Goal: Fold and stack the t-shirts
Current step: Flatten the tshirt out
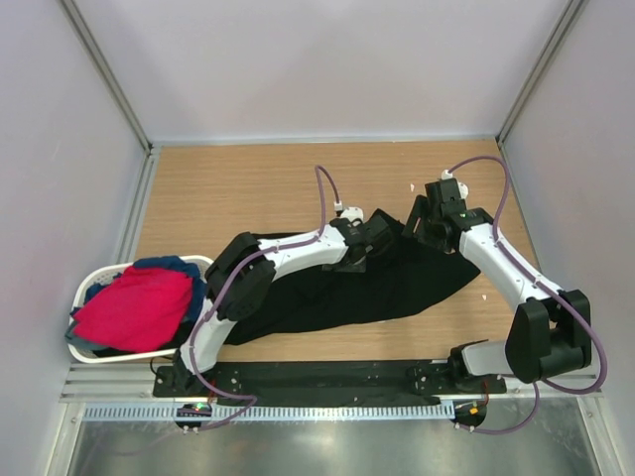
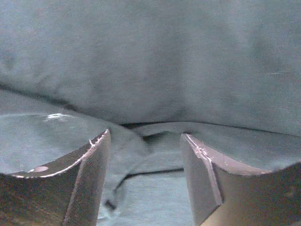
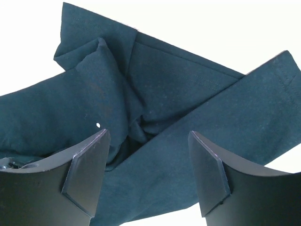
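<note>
Near edge: two arm bases, side by side.

Near left: one white oval plastic basket. It holds one red-pink t-shirt, crumpled and heaped on top. Blue t-shirt cloth shows round its edges; probably one garment, but it is mostly buried.

Centre: one black t-shirt on the wooden surface. Soft matte knit in a long, uneven shape, with folds and a stitched hem visible.

Far edge of the black shirt: two hands, close together.
- Left hand: fingers spread, low on the cloth. A raised fold lies between them, not pinched.
- Right hand: fingers spread, above bunched, overlapping black folds, gripping nothing.

Beyond: bare wood grain, pale walls.
</note>
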Tool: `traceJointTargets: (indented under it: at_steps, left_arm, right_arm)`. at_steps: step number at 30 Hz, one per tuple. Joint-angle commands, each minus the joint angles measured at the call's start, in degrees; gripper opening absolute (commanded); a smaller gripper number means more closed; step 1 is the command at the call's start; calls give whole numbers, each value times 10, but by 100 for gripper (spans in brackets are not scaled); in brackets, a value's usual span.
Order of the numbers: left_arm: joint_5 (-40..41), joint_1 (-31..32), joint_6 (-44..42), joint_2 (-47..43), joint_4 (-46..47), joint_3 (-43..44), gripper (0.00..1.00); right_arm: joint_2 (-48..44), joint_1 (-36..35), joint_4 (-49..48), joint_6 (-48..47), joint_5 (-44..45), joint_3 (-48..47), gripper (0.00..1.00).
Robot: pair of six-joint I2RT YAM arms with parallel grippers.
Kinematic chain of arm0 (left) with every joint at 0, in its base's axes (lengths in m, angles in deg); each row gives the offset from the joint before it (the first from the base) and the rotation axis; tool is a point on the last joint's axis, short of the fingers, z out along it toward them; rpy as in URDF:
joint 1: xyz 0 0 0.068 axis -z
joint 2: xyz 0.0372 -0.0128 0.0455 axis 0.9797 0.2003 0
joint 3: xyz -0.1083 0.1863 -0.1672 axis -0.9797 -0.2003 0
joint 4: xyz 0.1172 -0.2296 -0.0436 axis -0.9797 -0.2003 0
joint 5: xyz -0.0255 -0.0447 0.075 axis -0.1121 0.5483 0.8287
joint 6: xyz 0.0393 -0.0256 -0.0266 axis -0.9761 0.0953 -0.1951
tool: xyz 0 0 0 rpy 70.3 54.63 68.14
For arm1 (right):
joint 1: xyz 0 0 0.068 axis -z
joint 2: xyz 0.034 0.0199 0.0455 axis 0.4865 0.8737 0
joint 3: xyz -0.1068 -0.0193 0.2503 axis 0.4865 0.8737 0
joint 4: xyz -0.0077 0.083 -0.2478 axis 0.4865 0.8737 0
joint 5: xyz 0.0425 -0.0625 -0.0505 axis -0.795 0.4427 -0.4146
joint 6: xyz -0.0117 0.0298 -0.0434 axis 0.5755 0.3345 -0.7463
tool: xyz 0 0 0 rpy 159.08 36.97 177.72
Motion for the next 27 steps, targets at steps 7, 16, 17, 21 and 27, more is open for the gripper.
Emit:
traceJointTargets:
  at_steps: [7,16,17,21,27]
  left_arm:
    - [56,0,6,-2,-33,-5,52]
    - [37,-1,3,-12,-24,-27,14]
    - [42,-1,3,-19,-29,-25,8]
    - [49,-16,4,-76,-50,-26,0]
    - [65,-53,25,-263,-33,-123,0]
  right_arm:
    - [-21,4,-20,-11,11,-2,73]
    - [-14,4,-20,-6,1,-2,73]
    - [-14,4,-21,-8,0,-2,73]
    - [-11,3,-34,-20,-57,-1,72]
    - [10,-17,-64,-15,-96,1,67]
